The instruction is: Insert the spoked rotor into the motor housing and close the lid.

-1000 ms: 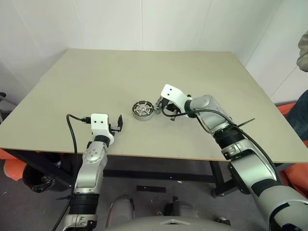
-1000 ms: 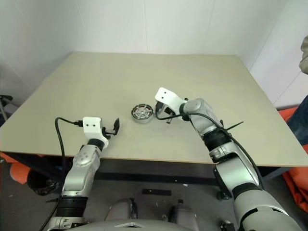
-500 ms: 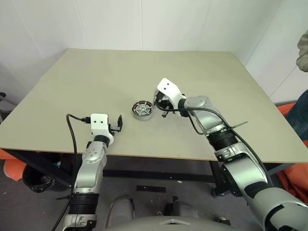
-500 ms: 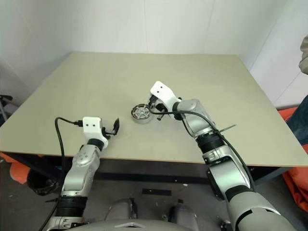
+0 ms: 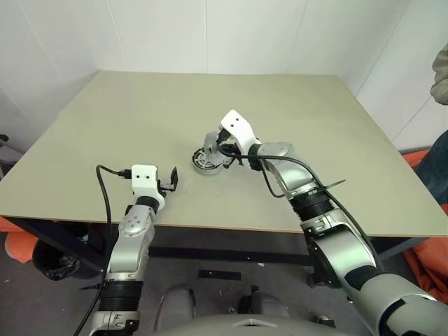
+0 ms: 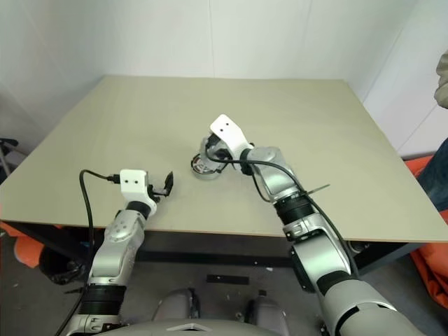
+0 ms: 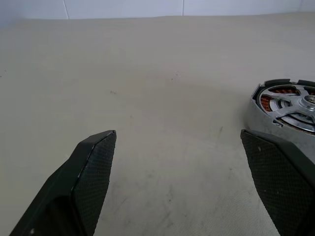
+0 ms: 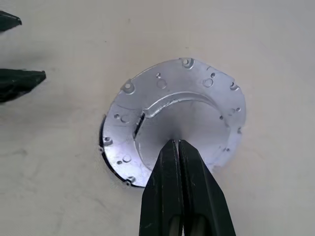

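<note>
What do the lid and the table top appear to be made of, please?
The lid looks like cast or machined metal, matt silvery grey with small drilled holes and a raised lip; aluminium seems likely. The table top looks like painted or laminated board, matt beige with faint scuffs.

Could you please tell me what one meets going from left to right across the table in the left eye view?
Left gripper, open over bare table → motor housing with the spoked rotor in it → right gripper, shut on the lid it holds above the housing.

White panelled walls [image 5: 161, 35] – beige table [image 5: 140, 112], grey floor [image 5: 56, 301].
</note>
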Controlling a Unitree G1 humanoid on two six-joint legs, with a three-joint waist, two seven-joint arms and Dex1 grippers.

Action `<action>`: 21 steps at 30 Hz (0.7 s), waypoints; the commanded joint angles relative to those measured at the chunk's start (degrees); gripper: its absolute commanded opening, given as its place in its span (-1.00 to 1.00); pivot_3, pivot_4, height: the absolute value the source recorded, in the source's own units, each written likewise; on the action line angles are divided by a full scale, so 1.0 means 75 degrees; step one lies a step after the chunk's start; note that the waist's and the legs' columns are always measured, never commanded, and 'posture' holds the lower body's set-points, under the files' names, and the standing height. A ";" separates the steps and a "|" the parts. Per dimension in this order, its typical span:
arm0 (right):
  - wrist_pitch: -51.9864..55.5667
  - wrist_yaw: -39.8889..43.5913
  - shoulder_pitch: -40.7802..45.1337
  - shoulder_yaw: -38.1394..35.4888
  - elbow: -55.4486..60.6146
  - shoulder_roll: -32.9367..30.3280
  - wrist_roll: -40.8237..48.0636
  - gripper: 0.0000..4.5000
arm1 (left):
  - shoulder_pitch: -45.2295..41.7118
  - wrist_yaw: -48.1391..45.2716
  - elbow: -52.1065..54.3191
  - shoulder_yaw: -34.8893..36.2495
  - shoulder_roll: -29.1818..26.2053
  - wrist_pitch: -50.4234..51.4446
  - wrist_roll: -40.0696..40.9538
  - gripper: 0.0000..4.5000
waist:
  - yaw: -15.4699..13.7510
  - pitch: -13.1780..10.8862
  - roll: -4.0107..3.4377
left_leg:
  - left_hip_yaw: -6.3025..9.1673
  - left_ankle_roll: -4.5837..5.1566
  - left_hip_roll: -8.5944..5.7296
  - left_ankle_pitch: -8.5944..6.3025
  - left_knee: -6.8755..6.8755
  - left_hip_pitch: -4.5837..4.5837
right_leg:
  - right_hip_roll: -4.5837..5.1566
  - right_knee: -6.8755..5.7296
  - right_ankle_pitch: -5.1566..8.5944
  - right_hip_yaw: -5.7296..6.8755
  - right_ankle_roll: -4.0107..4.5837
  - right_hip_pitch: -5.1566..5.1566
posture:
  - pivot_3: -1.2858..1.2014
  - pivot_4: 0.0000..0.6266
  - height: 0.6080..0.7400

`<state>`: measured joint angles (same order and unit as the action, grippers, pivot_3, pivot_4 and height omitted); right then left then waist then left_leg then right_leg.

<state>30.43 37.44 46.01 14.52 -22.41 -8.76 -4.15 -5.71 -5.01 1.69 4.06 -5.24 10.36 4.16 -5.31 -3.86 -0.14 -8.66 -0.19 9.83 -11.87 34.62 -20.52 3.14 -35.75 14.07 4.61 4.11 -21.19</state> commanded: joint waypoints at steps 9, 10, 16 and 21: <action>-0.0830 -0.0655 0.0173 -0.0046 -0.1366 0.0813 0.0031 -0.98 | -0.0105 -0.0042 0.0292 -0.0035 -0.0057 -0.0036 -0.0003 0.91 | 0.0001 0.0000 -0.0001 | 0.0000 -0.0015 0.0000 0.0008 -0.0001 0.0001 | 0.0001 0.0001 0.0000 0.0000 0.0000 0.0001 | 0.03 -1.00 1.00; -0.0928 -0.0690 0.0191 -0.0056 -0.1512 0.0842 0.0025 -0.98 | -0.0096 -0.0040 0.0308 -0.0035 -0.0060 -0.0030 -0.0005 0.91 | 0.0002 0.0000 -0.0001 | 0.0000 -0.0016 0.0000 0.0008 -0.0001 0.0001 | 0.0000 0.0001 0.0000 0.0000 0.0000 0.0001 | 0.03 -1.00 1.00; -0.1258 -0.0854 0.0257 -0.0136 -0.2061 0.0837 0.0007 -0.98 | -0.0054 -0.0028 0.0387 -0.0032 -0.0074 0.0000 -0.0011 0.91 | -0.0001 -0.0001 -0.0002 | 0.0000 -0.0015 -0.0001 0.0008 -0.0001 0.0011 | 0.0001 0.0001 0.0000 0.0000 0.0000 0.0010 | 0.03 -1.00 1.00; -0.1581 -0.0655 -0.0235 -0.0265 -0.0881 0.0690 0.0280 -0.98 | -0.0012 -0.0013 0.0445 -0.0039 -0.0071 0.0008 -0.0014 0.91 | -0.0020 -0.0001 -0.0002 | 0.0000 0.0002 -0.0001 -0.0003 -0.0004 0.0031 | 0.0001 0.0003 0.0001 -0.0001 -0.0001 0.0029 | 0.03 -1.00 1.00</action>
<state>19.94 31.76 44.57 13.61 -34.20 -2.98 -3.24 -5.46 -5.00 2.38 3.87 -5.47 10.75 4.12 -5.46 -3.87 -0.16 -8.66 -0.16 9.82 -11.90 34.58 -20.31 3.14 -35.71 14.08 4.60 4.10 -20.99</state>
